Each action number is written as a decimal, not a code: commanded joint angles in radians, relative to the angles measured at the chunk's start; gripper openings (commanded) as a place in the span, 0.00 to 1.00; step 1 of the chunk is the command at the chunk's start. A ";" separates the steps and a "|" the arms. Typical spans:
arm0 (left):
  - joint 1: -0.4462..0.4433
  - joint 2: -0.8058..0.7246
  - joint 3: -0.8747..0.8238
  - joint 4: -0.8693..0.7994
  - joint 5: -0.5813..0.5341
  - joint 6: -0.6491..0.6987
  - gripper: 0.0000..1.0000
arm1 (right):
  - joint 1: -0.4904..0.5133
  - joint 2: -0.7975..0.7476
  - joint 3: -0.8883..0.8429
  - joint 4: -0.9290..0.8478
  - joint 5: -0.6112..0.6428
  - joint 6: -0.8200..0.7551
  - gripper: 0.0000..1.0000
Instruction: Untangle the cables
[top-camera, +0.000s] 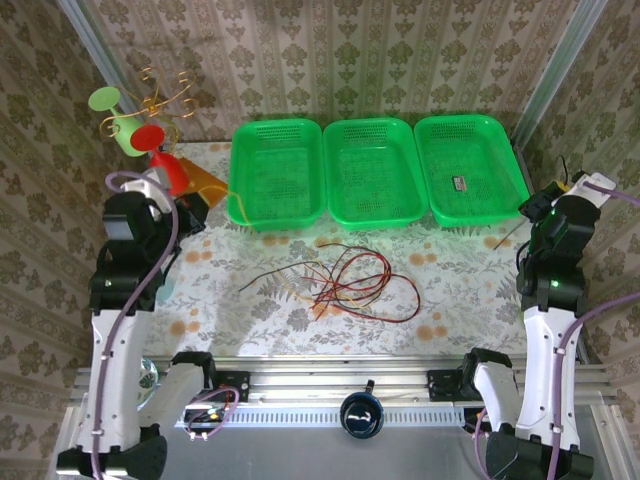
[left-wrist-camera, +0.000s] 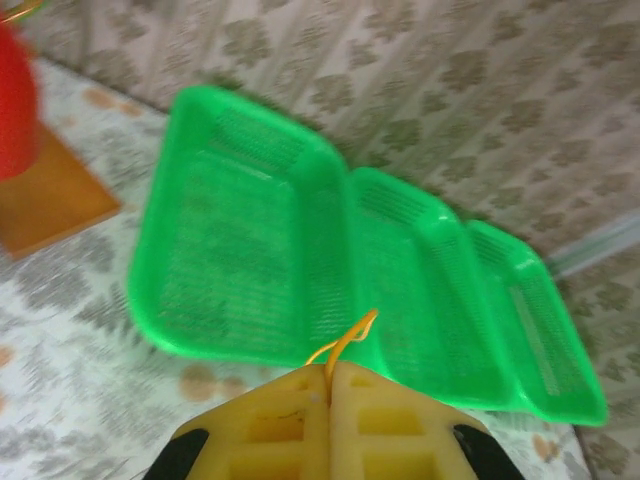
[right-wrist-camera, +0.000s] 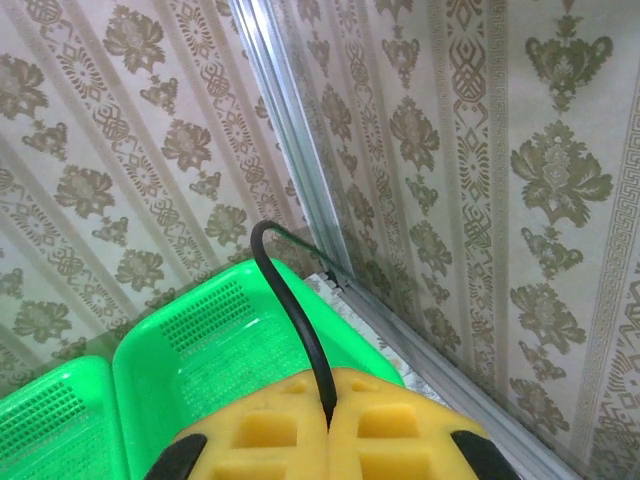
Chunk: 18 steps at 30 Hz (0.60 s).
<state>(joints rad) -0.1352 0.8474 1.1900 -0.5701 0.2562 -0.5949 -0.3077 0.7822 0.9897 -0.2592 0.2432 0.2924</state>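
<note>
A loose tangle of thin red, brown and black cables (top-camera: 345, 280) lies on the flowered table in front of the green baskets. My left gripper (left-wrist-camera: 328, 372) is shut on a yellow cable (left-wrist-camera: 345, 342) whose short loop sticks out past the fingertips, just before the left basket (left-wrist-camera: 240, 250). In the top view the left gripper (top-camera: 203, 203) sits at that basket's near left corner. My right gripper (right-wrist-camera: 328, 410) is shut on a black cable (right-wrist-camera: 290, 310) that arches up over the right basket (right-wrist-camera: 200, 350). From above, the right gripper (top-camera: 537, 208) hovers at the right basket's near right corner.
Three green mesh baskets (top-camera: 277, 215) (top-camera: 370, 218) (top-camera: 470, 218) stand side by side at the back; the right one holds a small dark item (top-camera: 459, 183). A toy stand with red and green cups (top-camera: 150, 135) on an orange base is at the back left. Patterned walls close in on both sides.
</note>
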 joint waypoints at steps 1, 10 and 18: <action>-0.090 0.043 0.125 0.034 -0.055 0.041 0.00 | 0.002 -0.018 0.081 -0.037 -0.063 0.008 0.00; -0.280 0.247 0.351 0.243 0.036 -0.011 0.00 | 0.023 -0.021 0.218 -0.081 -0.229 0.021 0.00; -0.409 0.530 0.725 0.259 0.025 0.042 0.00 | 0.047 0.000 0.355 -0.087 -0.359 -0.014 0.00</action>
<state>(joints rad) -0.5228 1.3369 1.8179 -0.3630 0.2699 -0.5797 -0.2691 0.7822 1.3003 -0.3370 -0.0288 0.2882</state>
